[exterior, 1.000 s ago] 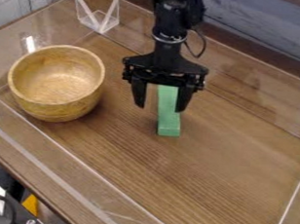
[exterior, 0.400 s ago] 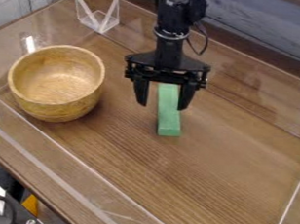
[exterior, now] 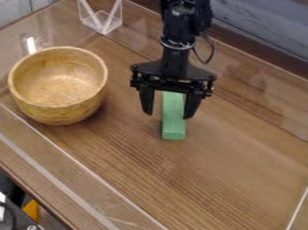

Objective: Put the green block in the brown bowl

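Note:
The green block (exterior: 174, 122) lies flat on the wooden table, a slim bar pointing toward the camera. My gripper (exterior: 170, 100) hangs straight over its far end, open, with one black finger (exterior: 142, 96) to the left and the other to the right of the bar, neither clearly touching it. The brown bowl (exterior: 57, 83), round, light wood and empty, stands upright to the left of the block, about a hand's width from the left finger.
A clear plastic stand (exterior: 101, 15) sits at the back left. Transparent walls (exterior: 57, 185) border the wooden table along the front and left. A grey wall runs behind the arm.
The gripper has come down and shifted slightly right, its fingers now lower around the block's far end. Block and bowl have not moved.

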